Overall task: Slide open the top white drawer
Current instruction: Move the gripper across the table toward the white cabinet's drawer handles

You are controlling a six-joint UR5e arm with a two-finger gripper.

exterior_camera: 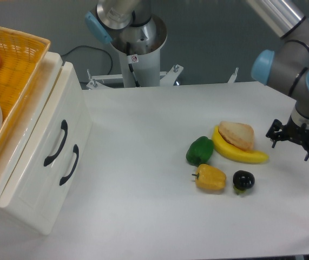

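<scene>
While nothing is touching the cabinet, I am reading this as the very start of the approach, with the drawer's pull not yet begun. Working from the near edge back: the white cabinet [40, 179] is sitting at the left of the table [143, 216], both fronts flush. The top white drawer [38, 138] is the upper front, lying closed, and its black handle [57, 143] is curving just beside the lower drawer's handle [69, 164]. Toward the middle-right I am seeing a yellow pepper [210, 177] and a dark round fruit [243, 180], then a green pepper [199, 150] and a banana [241, 153] with a bread roll [237, 135] resting on it. Further right, the gripper [295, 142] is hanging low over the table's right edge, well apart from the cabinet; its fingers are looking spread and holding nothing. An orange basket [21, 65] is sitting on the cabinet top, and the arm's base column [138, 49] is standing at the back.

My judgement: the next move is calling for a long traverse leftward, passing clear of the fruit, then lining the fingers across the upper handle, not the lower one so close by, before closing and pulling outward.
</scene>
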